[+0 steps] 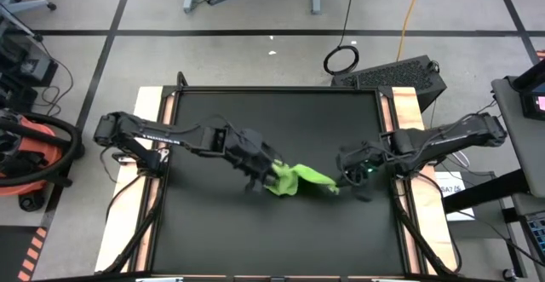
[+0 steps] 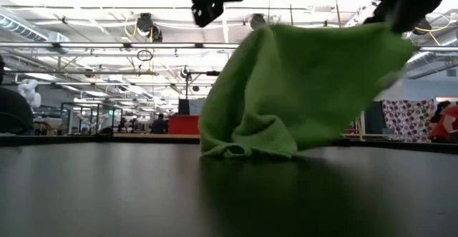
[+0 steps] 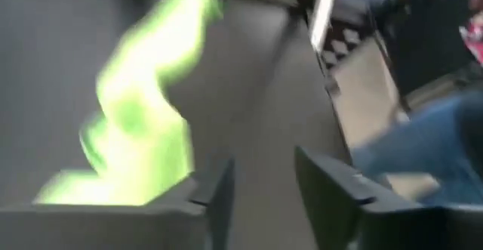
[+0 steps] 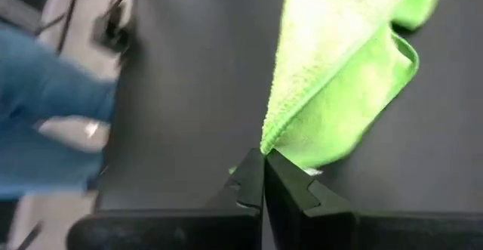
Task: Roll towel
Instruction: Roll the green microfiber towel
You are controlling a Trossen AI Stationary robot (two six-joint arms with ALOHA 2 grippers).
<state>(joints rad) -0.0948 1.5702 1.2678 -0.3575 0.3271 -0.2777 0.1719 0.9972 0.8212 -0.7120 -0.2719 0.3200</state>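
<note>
The lime-green towel [image 1: 298, 178] lies bunched near the middle of the black mat [image 1: 255, 231]. Its right end is raised and its crumpled lower end [image 2: 243, 147] rests on the mat. My right gripper [image 4: 263, 176] is at the towel's right end, shut on it. My left gripper [image 3: 260, 193] hovers open over the towel's left end [image 1: 277, 180], nothing between its fingers. In the left wrist view the towel [image 3: 143, 129] shows beside the outer side of one finger. In the low view that gripper [image 2: 209, 4] stands above the cloth and apart from it. My right gripper pinches the towel's hemmed edge at a corner [image 4: 266, 146] between its two fingertips. The fingers slant downward from the table's right side. The cloth runs away from them in a sloping sheet [image 2: 322, 79], its far end bunched on the mat.
Bare wooden strips [image 1: 149, 112] border the mat on the left and right. A dark flat case [image 1: 400, 76] lies beyond the far right corner. A person in blue trousers [image 4: 45, 121] stands beside the table. Open mat lies toward the near edge.
</note>
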